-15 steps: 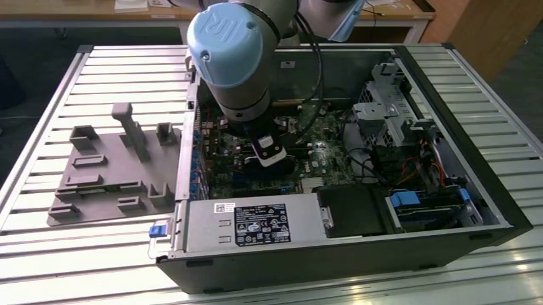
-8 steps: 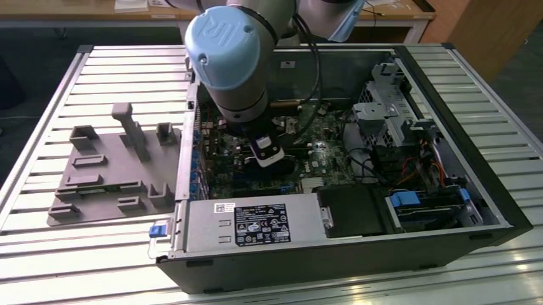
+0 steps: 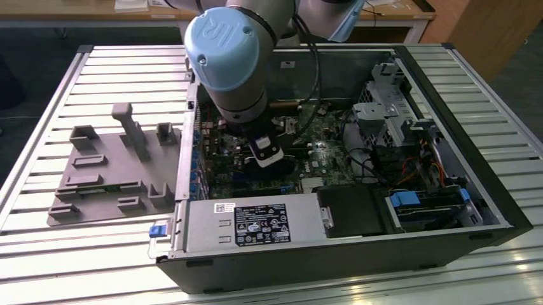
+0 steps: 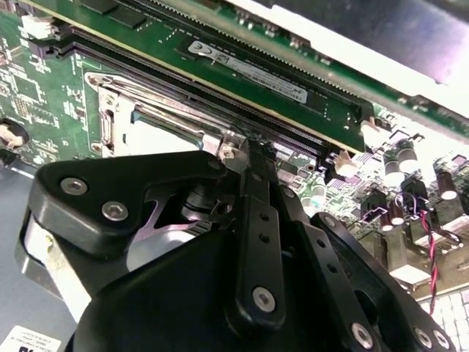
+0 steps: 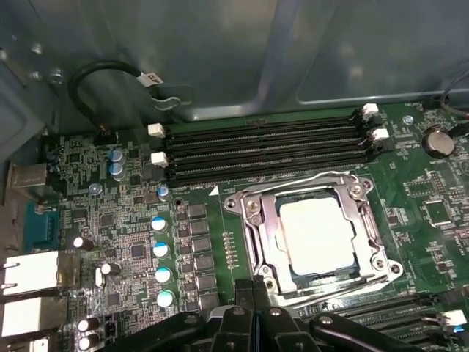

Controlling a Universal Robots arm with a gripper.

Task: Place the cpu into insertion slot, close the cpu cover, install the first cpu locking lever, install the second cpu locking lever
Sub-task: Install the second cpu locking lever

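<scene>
A slatted metal worktop [image 3: 51, 254] carries an opened computer case [image 3: 357, 254] lying on its side, with a grey moulded fixture tray [image 3: 110, 171] set just beside it on the exterior view's left. The robot arm [image 3: 229, 57] is seen reaching down into the case, over the green motherboard [image 5: 110, 220].

On that board the silvery socket frame is seen in both wrist views, lying between two banks of black memory slots [image 5: 264, 147]. The cpu cover [image 5: 253, 220] appears lowered flat over the socket, and through its large square window the cpu [image 5: 315, 231] is seen, a pale, matt square that seems already seated. Whether the locking levers along the frame's edges are latched cannot be told.

The gripper [image 5: 253, 290] is poised at the near corner of the socket frame. Its fingers [image 4: 256, 191] are seen drawn close together, with little or no gap, and nothing is visibly held between them; whether the tip touches the frame cannot be told.

The cover is judged to be light, thin and stiff sheet metal, smooth and likely slippery, hinged at one edge; it is best pressed or taken at its rim or corner tab, never through the window. The chip beneath is judged fragile, as are the socket contacts under it, so any downward force should be kept gentle and even.
</scene>
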